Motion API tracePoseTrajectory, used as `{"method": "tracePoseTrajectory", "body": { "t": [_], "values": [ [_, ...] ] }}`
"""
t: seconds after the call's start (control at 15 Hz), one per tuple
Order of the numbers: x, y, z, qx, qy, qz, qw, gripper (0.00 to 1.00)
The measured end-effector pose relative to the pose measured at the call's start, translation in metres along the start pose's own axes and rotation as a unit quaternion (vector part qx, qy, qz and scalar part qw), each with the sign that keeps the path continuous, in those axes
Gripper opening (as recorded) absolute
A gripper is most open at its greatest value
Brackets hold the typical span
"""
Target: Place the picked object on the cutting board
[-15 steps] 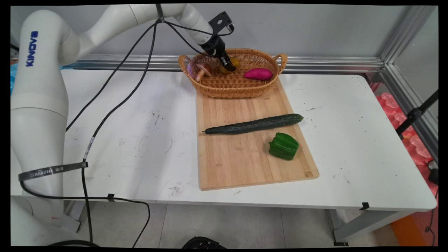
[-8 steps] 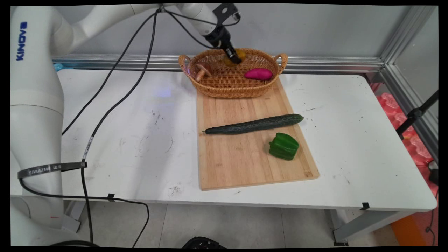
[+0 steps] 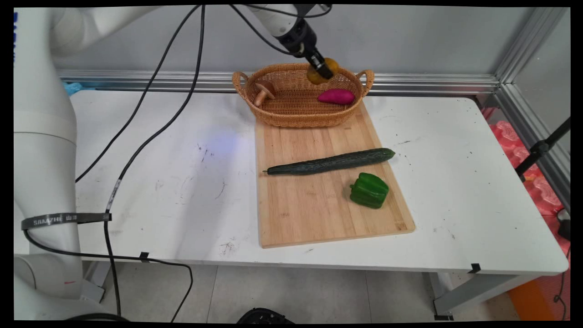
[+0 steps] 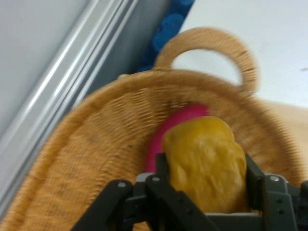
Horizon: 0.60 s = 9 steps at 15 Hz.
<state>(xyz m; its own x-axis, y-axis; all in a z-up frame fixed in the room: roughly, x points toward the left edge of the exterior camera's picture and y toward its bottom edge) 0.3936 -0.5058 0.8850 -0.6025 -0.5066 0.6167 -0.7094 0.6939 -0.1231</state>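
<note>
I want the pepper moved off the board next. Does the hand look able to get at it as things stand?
Probably not yet: the hand is shut on a yellow potato above the basket. The pepper itself lies uncovered on the board, apart from the cucumber.

You are looking at a wooden cutting board (image 3: 319, 200) lying across the middle of the white table (image 3: 478, 182). A wicker basket (image 3: 291, 116) is sitting at the board's far edge, holding a mushroom (image 3: 263, 91) and a purple sweet potato (image 3: 336, 96). A cucumber (image 3: 330, 162) is lying across the board and a green pepper (image 3: 369, 190) is resting toward the board's right edge.
</note>
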Motion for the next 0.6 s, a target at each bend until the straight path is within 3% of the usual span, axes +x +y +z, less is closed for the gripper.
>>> {"method": "tracePoseTrajectory", "body": {
  "t": [0.27, 0.6],
  "values": [
    [0.002, 0.042, -0.02, -0.02, -0.001, -0.011, 0.9997, 0.0],
    [-0.028, 0.105, -0.047, -0.054, -0.023, 0.002, 0.9982, 0.0]
  ]
}}
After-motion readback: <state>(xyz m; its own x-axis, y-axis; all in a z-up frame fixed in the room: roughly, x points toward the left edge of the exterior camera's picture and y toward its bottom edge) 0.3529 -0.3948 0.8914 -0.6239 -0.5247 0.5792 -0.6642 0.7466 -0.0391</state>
